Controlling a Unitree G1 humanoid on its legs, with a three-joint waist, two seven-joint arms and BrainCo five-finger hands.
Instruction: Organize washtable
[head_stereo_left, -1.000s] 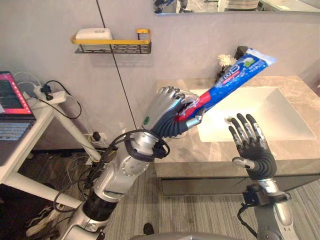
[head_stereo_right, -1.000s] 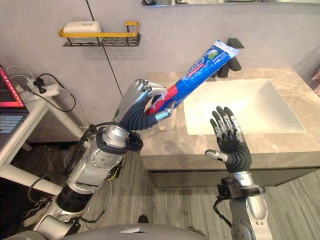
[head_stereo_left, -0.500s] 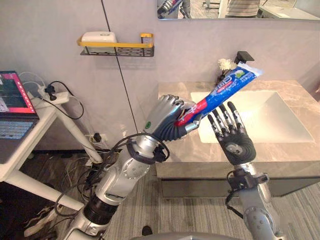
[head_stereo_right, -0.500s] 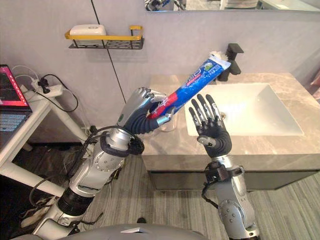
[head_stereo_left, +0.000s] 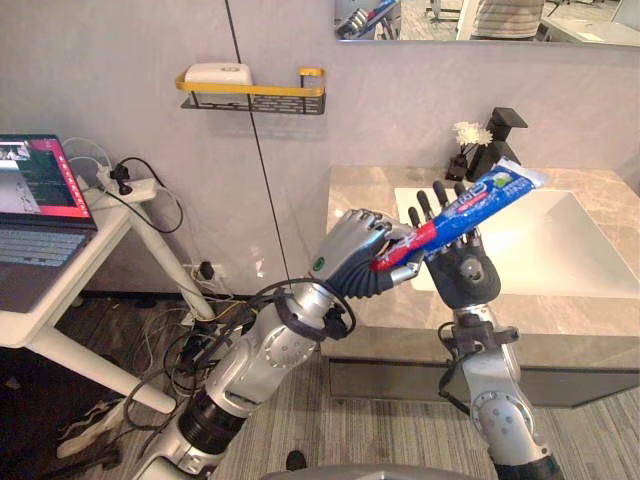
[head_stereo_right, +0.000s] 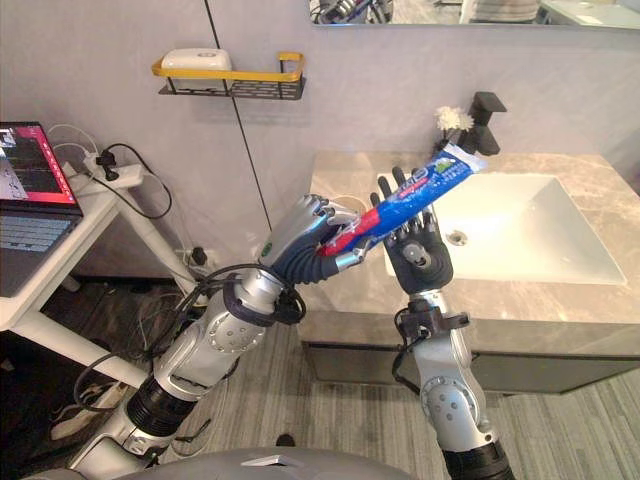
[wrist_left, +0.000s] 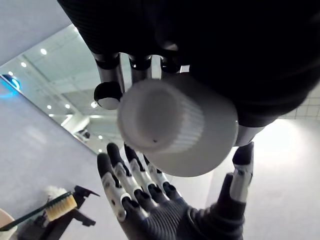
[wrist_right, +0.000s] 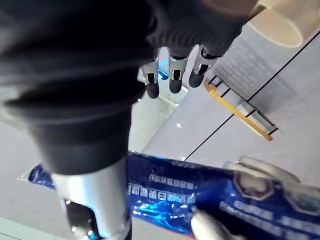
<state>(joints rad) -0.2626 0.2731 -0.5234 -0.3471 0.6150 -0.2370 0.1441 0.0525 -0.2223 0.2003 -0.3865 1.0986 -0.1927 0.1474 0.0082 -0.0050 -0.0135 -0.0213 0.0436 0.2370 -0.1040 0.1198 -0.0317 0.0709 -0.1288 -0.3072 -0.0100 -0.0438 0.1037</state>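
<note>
- Two hands meet above the near left part of the grey marble counter (head_stereo_left: 360, 186), both lifted clear of it.
- My left hand (head_stereo_left: 352, 250) is curled round the cap end of the blue-and-red toothpaste tube (head_stereo_left: 470, 203). The white ribbed cap (wrist_left: 172, 127) juts out past its fingers.
- That tube slants up to the right, its flat end towards the white sink basin (head_stereo_left: 570, 250).
- My right hand (head_stereo_left: 465, 272) stands just behind the tube with fingers straight and spread. I cannot tell whether it touches the tube.
- This looks to me like a handover, and the main risk is timing. If the left hand lets go before the right has closed, the tube could drop onto the counter edge or the floor.
- A hard squeeze on the soft tube might buckle it or let it slip sideways.
- A wide swing of the flat end could knock the black tap (head_stereo_left: 505, 135) at the far side.
</note>
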